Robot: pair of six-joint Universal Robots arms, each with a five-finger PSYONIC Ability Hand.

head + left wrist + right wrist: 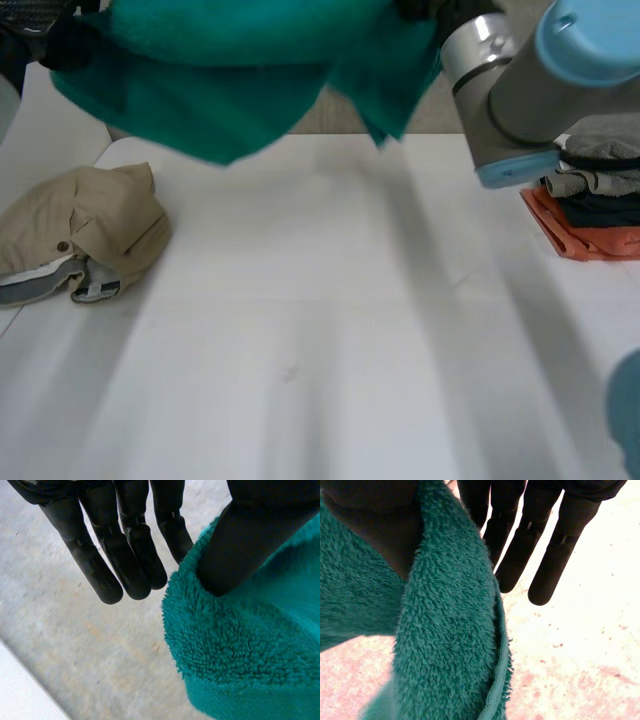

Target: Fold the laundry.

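A teal terry towel hangs in the air above the far edge of the white table, stretched between my two hands. My left hand has the towel's left end and my right hand its right end. In the left wrist view my left hand keeps its fingers straight while the thumb presses into a fold of the towel at its edge. The right wrist view has my right hand standing the same way, its thumb clamped on the towel's hemmed edge.
Crumpled beige trousers lie at the table's left edge. A stack of folded clothes, an orange piece at the bottom, sits at the right edge. My right arm reaches over that stack.
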